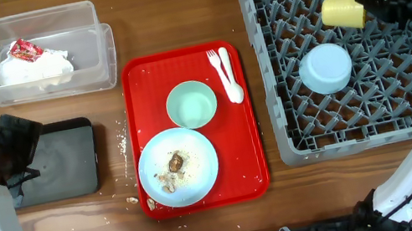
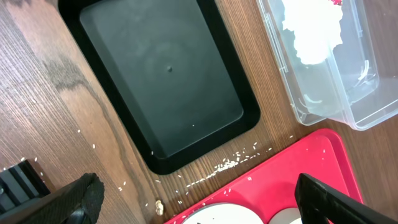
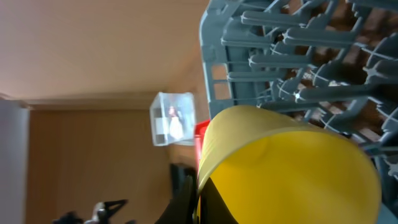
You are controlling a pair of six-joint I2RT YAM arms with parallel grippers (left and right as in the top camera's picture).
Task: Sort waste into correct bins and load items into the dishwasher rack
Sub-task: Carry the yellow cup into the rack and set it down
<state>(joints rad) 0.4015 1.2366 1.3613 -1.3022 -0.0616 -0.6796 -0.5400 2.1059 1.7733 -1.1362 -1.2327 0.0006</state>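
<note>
The wooden tabletop (image 1: pixel 171 11) carries the large grey lattice-walled dishwasher rack (image 1: pixel 294 134) on the right, and loading it is the step in hand. The right jaws are shut on the yellow-green plastic cup (image 1: pixel 343 11), which they hold on its side just over the pegs near the rack's far edge. A light blue bowl (image 1: pixel 325 68) already sits upside down among the pegs.

The flat red serving tray (image 1: pixel 245 168) in the middle holds the round light blue plate (image 1: pixel 199 172) with brownish food scraps (image 1: pixel 175 162), the pale green bowl (image 1: pixel 191 104), and the white plastic fork and spoon (image 1: pixel 226 74).

The clear plastic tub (image 1: pixel 106 56) at far left contains crumpled white napkins (image 1: pixel 36 67) and a red-and-white wrapper (image 1: pixel 25 50). The shallow black tray (image 1: pixel 61 162) looks empty. Above it, the left jaws stand fully spread, holding nothing.

Next, I judge, the cup needs turning mouth-down, setting between pegs, and releasing.
</note>
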